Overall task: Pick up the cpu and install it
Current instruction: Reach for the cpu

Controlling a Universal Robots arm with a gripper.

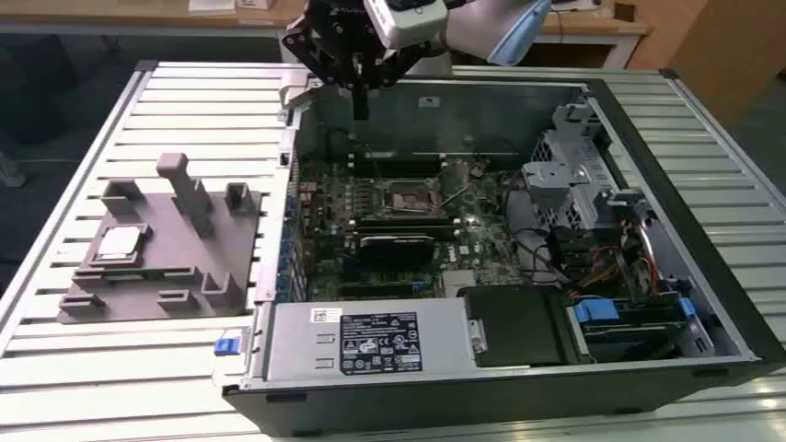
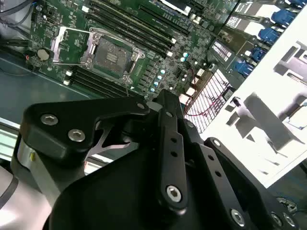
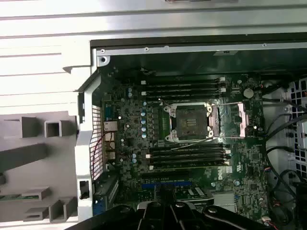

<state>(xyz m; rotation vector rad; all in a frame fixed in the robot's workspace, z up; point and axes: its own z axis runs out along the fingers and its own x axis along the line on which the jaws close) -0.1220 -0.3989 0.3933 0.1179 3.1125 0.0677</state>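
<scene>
legible text "DELL" on the motherboard

I count one cpu [image 1: 120, 241], one grey fixture block [image 1: 184, 267] and one open computer case [image 1: 491, 398] on the one tabletop [image 1: 110, 368]. Inside the case there is one motherboard [image 3: 134, 143] with one socket [image 3: 192, 122] and two banks of memory slots [image 3: 184, 88], one on each side of the socket. There is also one power supply box [image 1: 368, 341], and one end effector [image 1: 360, 115], mine.
</scene>
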